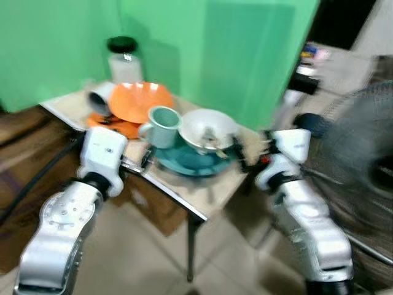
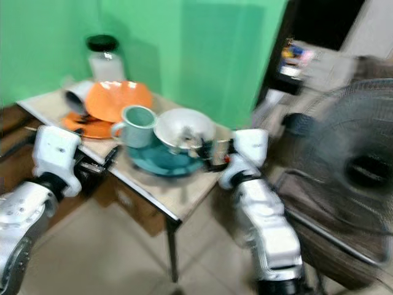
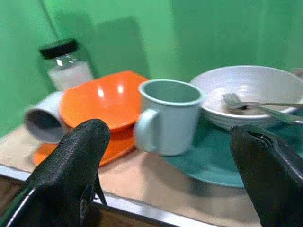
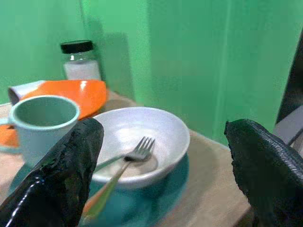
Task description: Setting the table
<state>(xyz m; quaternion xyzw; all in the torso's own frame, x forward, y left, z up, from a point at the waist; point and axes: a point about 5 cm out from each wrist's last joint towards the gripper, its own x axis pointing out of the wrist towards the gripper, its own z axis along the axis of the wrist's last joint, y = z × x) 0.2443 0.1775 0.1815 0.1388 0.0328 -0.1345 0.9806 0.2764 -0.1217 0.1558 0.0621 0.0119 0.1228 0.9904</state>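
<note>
Your left gripper (image 3: 165,175) moves at the near edge of the table (image 1: 184,196), well above the tabletop, its two black fingers (image 3: 71,165) spread wide apart and holding nothing. Your right gripper (image 4: 161,175) moves at the table's right corner, fingers (image 4: 61,170) likewise spread wide and empty. Both head views are blurred, so read fine detail from the wrist views.

Directly ahead of the left gripper you see a pale blue-green mug (image 3: 168,116), upright, its handle turned toward the robot's left. It stands at the left rim of a teal plate (image 1: 193,163); you cannot tell whether it rests on the plate or just beside it.

On the teal plate sits a white bowl (image 4: 142,137). A fork (image 4: 135,153) lies in the bowl, tines resting on the bowl's floor, handle running out over the near rim toward the right gripper.

Left of the mug and farther back, an orange bowl (image 3: 104,101) rests tilted on an orange plate (image 1: 116,126). A grey cup (image 3: 45,120) lies on its side against the orange bowl's left edge, mouth facing you.

At the far corner stands a glass jar (image 1: 124,61) with a black lid, white contents inside. A green backdrop (image 1: 215,55) rises behind the table. A fan (image 2: 350,166) stands on the robot's right.
</note>
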